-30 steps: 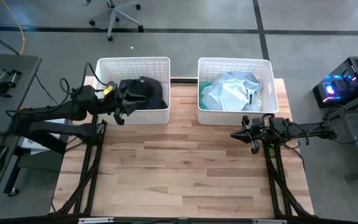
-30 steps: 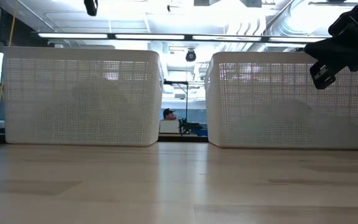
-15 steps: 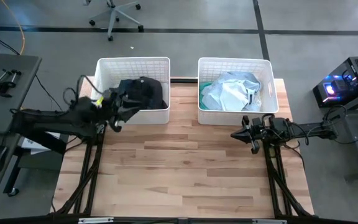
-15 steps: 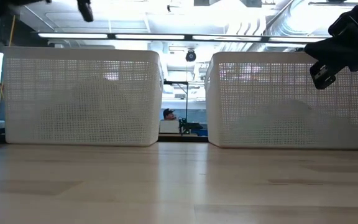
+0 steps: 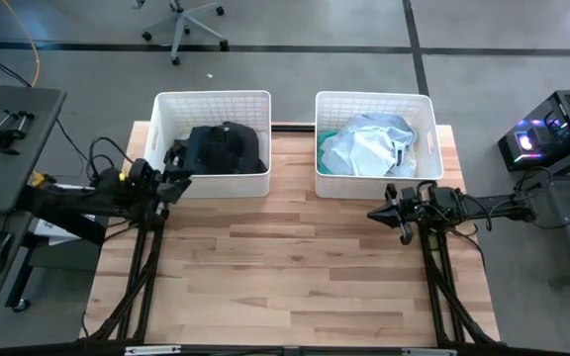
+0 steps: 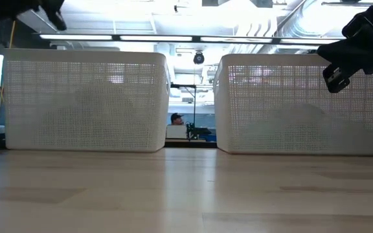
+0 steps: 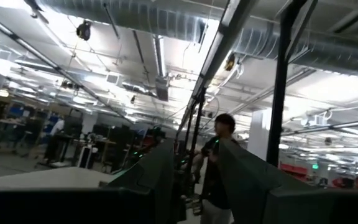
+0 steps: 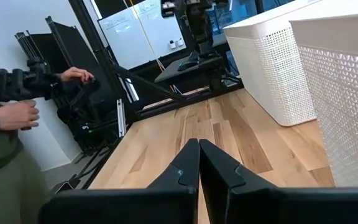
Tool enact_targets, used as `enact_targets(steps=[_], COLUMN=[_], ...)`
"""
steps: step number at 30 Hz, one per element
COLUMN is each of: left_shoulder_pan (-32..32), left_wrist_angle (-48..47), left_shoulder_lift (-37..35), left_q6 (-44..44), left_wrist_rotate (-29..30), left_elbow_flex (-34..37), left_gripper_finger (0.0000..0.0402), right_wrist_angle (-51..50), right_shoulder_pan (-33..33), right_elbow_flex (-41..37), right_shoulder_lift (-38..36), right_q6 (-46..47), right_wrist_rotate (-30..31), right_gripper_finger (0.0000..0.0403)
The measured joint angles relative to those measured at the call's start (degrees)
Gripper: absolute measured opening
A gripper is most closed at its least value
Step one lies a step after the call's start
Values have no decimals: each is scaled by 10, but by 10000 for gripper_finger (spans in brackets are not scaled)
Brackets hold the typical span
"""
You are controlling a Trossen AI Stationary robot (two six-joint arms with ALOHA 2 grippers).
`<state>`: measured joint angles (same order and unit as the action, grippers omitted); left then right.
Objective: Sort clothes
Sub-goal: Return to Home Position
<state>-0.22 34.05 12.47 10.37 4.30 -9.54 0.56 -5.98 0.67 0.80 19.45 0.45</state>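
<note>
Black clothes [image 5: 222,148] lie piled in the left white basket [image 5: 166,104]. Pale blue and white clothes [image 5: 369,148] lie piled in the right white basket [image 5: 424,104]. My left gripper [image 5: 179,179] hangs in the air by the left basket's near left corner, open and empty, pointing up and away from the table; it also shows in the low view [image 6: 54,13] and in its wrist view [image 7: 194,180]. My right gripper [image 5: 376,213] hangs in front of the right basket, shut and empty, pointing toward the table's left edge; it also shows in the low view [image 6: 337,76] and in its wrist view [image 8: 199,163].
Bare wooden table top [image 5: 285,267] lies in front of both baskets. A person [image 8: 5,118] stands beyond the table's near edge, hands on a black stand. Another person [image 7: 219,155] shows far off in the left wrist view.
My left gripper has drawn back from the near left part of the left basket, toward the table's left edge. The black clothes stay in the basket.
</note>
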Motion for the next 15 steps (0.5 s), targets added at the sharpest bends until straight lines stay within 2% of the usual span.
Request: enact_targets(steps=[8, 12, 15], left_shoulder_pan=[34, 34, 28], left_wrist_angle=[-22, -62, -130], left_shoulder_lift=[-123, -123, -123], left_q6=[26, 2, -30], left_wrist_rotate=[-27, -26, -29], left_elbow_flex=[89, 87, 87], left_gripper_finger=[115, 115, 115], right_wrist_angle=[0, 0, 0], right_shoulder_pan=[0, 0, 0], right_elbow_flex=[0, 0, 0], right_shoulder_lift=[0, 0, 0], right_q6=[0, 0, 0], right_wrist_rotate=[0, 0, 0], right_gripper_finger=[0, 0, 0])
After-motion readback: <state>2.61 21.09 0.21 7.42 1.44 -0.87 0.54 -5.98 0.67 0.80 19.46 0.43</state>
